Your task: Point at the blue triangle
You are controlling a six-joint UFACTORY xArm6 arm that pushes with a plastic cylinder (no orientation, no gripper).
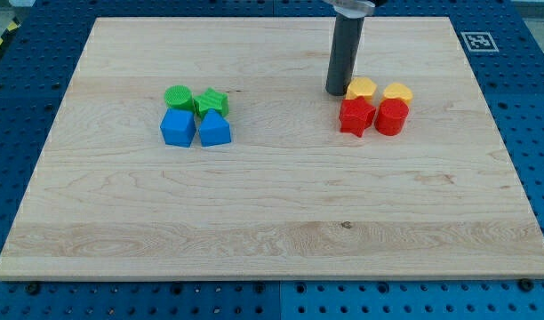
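My tip (pixel 336 92) rested on the wooden board (pixel 272 222) in the upper right part of the view, just to the left of a yellow block (pixel 362 87) and close enough that I cannot tell whether it touched. The rod has no fingers, so it grasped nothing. Beside that block lay a second yellow block (pixel 397 92), and below them a red star-like block (pixel 356 116) and a red block (pixel 391 116), all four packed together. The blue triangle (pixel 214 130) lay well apart, toward the view's left, its narrow end pointing to the view's top, touching a blue cube (pixel 177 127). Above these sat a green round block (pixel 178 97) and a green star (pixel 212 102).
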